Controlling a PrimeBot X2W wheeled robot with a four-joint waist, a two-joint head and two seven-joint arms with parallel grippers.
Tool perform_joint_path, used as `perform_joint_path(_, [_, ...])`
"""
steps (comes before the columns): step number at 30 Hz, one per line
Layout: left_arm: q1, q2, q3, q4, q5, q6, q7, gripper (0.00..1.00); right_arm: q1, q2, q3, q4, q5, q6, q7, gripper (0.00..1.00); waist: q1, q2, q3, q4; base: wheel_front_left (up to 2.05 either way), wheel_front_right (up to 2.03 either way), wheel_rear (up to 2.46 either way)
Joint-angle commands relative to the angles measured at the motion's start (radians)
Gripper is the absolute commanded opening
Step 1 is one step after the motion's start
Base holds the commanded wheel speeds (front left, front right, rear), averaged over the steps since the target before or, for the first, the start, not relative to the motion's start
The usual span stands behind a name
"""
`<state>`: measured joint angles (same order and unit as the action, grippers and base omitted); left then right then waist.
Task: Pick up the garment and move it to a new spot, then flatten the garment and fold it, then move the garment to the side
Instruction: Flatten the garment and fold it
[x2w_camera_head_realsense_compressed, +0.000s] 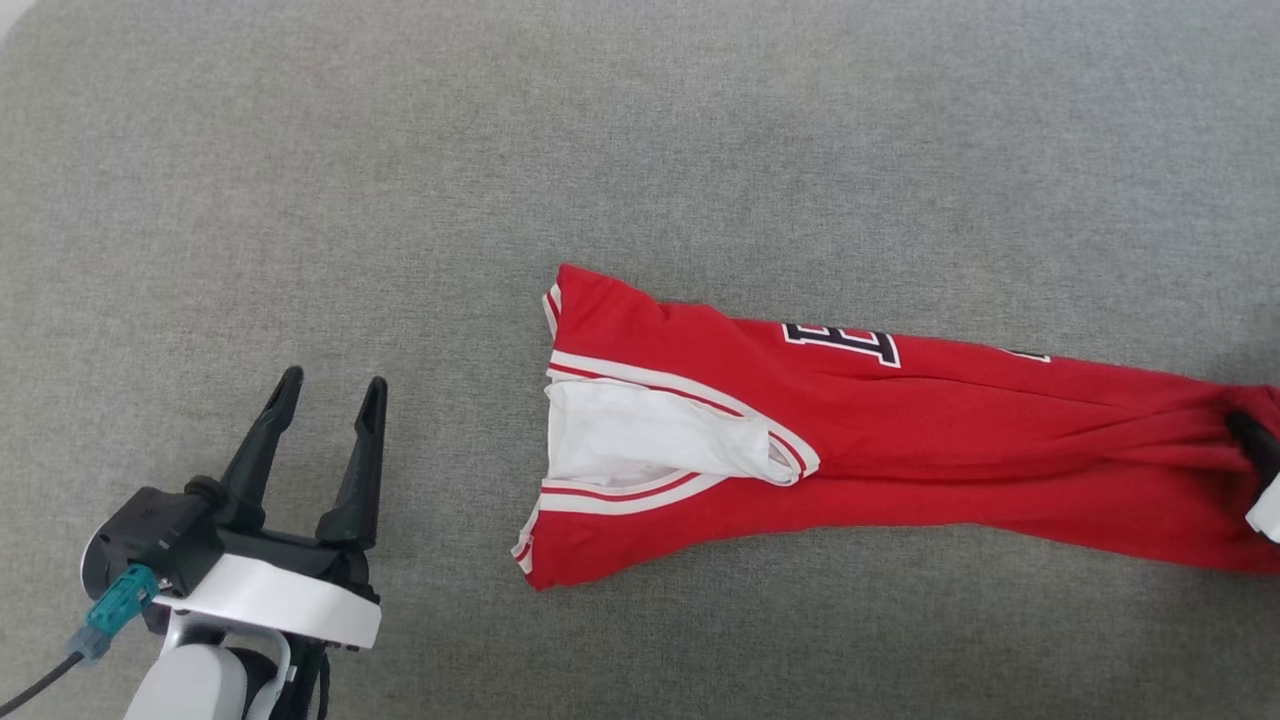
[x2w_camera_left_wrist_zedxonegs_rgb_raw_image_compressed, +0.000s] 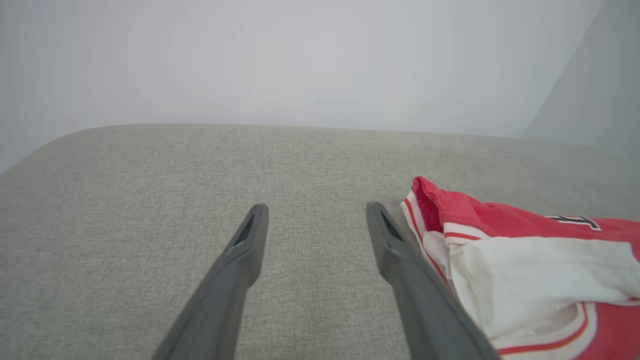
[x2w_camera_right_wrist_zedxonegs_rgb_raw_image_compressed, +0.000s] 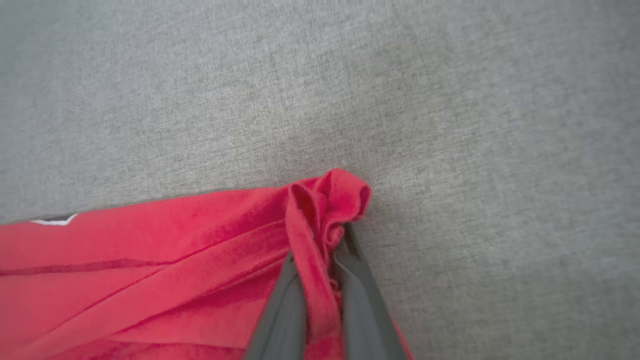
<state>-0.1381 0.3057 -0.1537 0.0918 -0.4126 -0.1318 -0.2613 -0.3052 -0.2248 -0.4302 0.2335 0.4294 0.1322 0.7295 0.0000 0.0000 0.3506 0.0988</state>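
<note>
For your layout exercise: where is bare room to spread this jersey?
Free: the grey surface beyond the red jersey, and between it and the left gripper. Crowded: its right end, where the right gripper pinches bunched cloth.

Red shirt (x2w_camera_head_realsense_compressed: 900, 450) stretched lengthwise across the grey fabric surface (x2w_camera_head_realsense_compressed: 640, 130), white sleeve (x2w_camera_head_realsense_compressed: 650, 435) uppermost, dark white-edged lettering near its far edge. Left gripper (x2w_camera_head_realsense_compressed: 332, 385), lower left, fingers (x2w_camera_head_realsense_compressed: 260, 440) spread, well apart from the shirt. Right gripper (x2w_camera_head_realsense_compressed: 1250, 435), right edge, at the shirt's bunched end.

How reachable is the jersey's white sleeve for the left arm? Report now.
Probably yes: the open left tool sits beside the white sleeve of the red jersey, just bare grey upholstery between them.
</note>
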Motion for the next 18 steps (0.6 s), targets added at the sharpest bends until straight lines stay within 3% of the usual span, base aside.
perform_joint_path(1, [0.009,0.001,0.001,-0.002,0.002,0.002,-0.005,1.0,0.017,0.008,-0.001,0.025,-0.012,-0.003,0.006,0.0,0.0,0.0,-0.003,-0.003,0.0,0.0,0.0])
perform_joint_path(7, [0.019,0.007,-0.003,-0.024,-0.022,0.002,-0.005,1.0,-0.009,-0.074,-0.051,-0.014,-0.064,-0.004,-0.017,0.0,0.0,0.0,-0.01,-0.024,0.0,0.0,0.0])
perform_joint_path(13, [0.02,0.017,-0.009,-0.049,-0.013,0.002,-0.005,1.0,-0.062,-0.139,-0.186,-0.032,-0.087,-0.002,-0.007,0.0,0.0,0.0,-0.015,-0.036,0.0,0.0,0.0])
perform_joint_path(18, [0.017,0.02,-0.012,-0.052,-0.015,0.002,-0.005,1.0,-0.083,-0.161,-0.255,-0.065,-0.093,-0.002,0.029,0.0,0.0,0.0,-0.021,-0.035,0.0,0.0,0.0])
